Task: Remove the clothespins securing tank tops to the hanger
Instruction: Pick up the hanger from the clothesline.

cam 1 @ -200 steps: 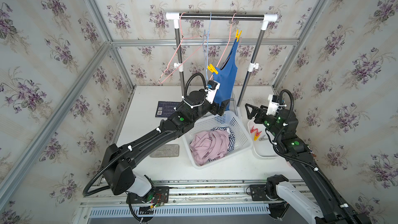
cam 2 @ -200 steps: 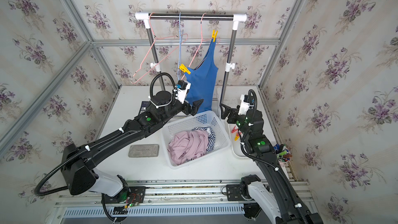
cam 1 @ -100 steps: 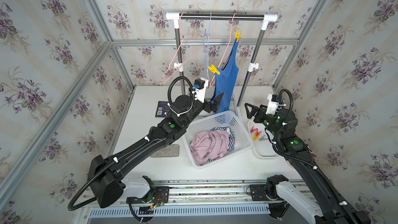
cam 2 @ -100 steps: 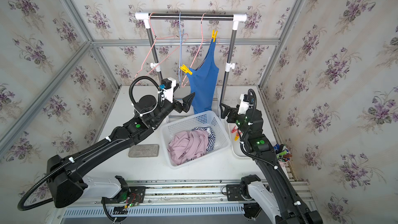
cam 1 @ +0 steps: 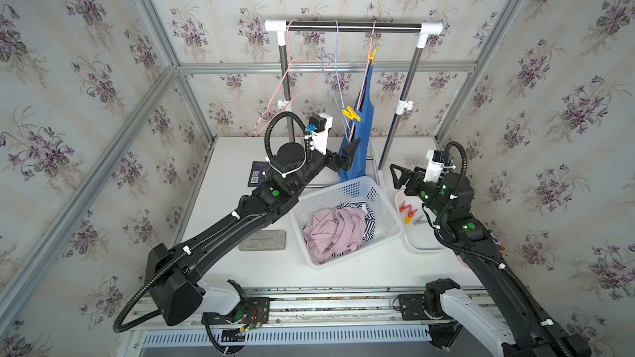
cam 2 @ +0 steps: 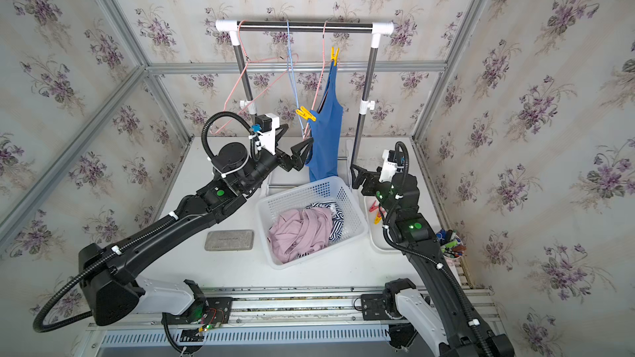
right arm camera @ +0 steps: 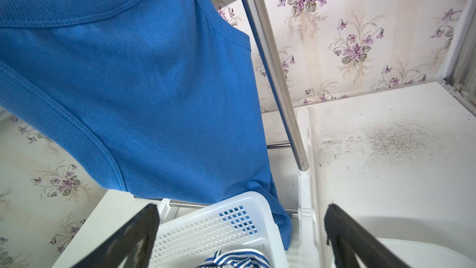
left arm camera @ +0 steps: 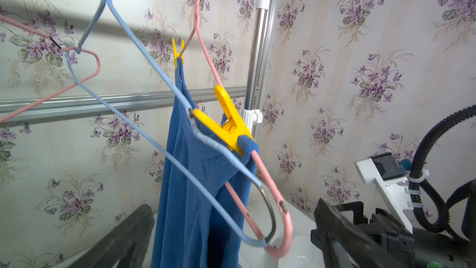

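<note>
While its jaws stand wide apart with nothing between them, the left hand [cam 2: 293, 145] sits just beside the hanging blue tank top [cam 2: 326, 139], low against the cloth. The nearer yellow clothespin [left arm camera: 226, 125] lies above and ahead of it. That clip bites the strap onto the low shoulder of the pink hanger [left arm camera: 257, 171], with its long axis slanted and its flared prongs pointing up and back along the wire. I judge the left hand must rise and turn to meet those prongs. It is the nearer arm by far. The right hand [cam 1: 398, 178], also open and empty, hangs well apart beyond the rack's post, above the white tray [cam 1: 422, 245].

A second yellow clothespin [left arm camera: 178, 55] holds the other strap high on the same hanger, small and hard to read. The lower clip's biting tip is buried in a fold of blue fabric. The empty blue hanger [left arm camera: 144, 55] crosses right at it, and whether they touch I cannot tell. The wrist view cuts off the left fingers. The pink and striped tops lie in the basket [cam 1: 343, 190] on the counter.
</note>
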Robot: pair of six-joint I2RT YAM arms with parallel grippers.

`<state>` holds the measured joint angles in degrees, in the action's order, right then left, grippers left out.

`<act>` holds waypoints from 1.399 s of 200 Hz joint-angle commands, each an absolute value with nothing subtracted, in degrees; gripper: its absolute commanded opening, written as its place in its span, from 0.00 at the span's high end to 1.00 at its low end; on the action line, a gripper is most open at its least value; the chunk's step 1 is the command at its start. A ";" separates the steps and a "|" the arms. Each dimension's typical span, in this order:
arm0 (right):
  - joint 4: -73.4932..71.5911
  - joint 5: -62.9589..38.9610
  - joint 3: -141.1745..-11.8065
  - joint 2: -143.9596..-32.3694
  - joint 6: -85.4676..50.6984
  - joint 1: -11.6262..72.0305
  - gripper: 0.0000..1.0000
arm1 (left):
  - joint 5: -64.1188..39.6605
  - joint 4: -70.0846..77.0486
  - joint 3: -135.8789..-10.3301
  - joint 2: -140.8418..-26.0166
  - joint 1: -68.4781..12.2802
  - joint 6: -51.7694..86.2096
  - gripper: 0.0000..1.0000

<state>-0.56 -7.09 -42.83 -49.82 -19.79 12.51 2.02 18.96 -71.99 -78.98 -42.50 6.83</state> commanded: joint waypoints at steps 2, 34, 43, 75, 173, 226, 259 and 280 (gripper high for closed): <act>-2.41 -7.50 -43.71 -50.24 -20.39 12.51 0.00 | 0.61 18.40 -70.69 -78.31 -42.54 10.51 0.01; -3.74 -9.25 -44.96 -51.31 -21.51 12.49 0.00 | -7.26 18.49 -70.65 -79.57 -42.76 15.50 0.01; -4.27 -9.63 -45.03 -51.33 -21.92 12.54 0.00 | -8.33 19.40 -70.48 -79.95 -43.04 16.30 0.01; -4.21 -9.67 -44.82 -51.32 -22.15 12.56 0.00 | -9.83 21.30 -71.85 -80.77 -45.01 15.96 0.01; -2.52 -9.01 -44.93 -50.82 -21.23 12.53 0.00 | 6.58 22.44 -76.18 -87.02 -51.86 4.63 0.01; -2.99 -9.48 -45.36 -51.92 -21.01 12.56 0.00 | 13.50 22.65 -74.18 -85.45 -51.68 1.74 0.01; -3.46 -9.40 -45.49 -52.36 -20.96 12.52 0.00 | 14.06 25.09 -72.88 -84.50 -51.63 -0.13 0.01; -3.74 -9.70 -45.53 -52.82 -21.09 12.51 0.00 | 13.39 28.17 -71.96 -84.42 -51.59 -0.39 0.01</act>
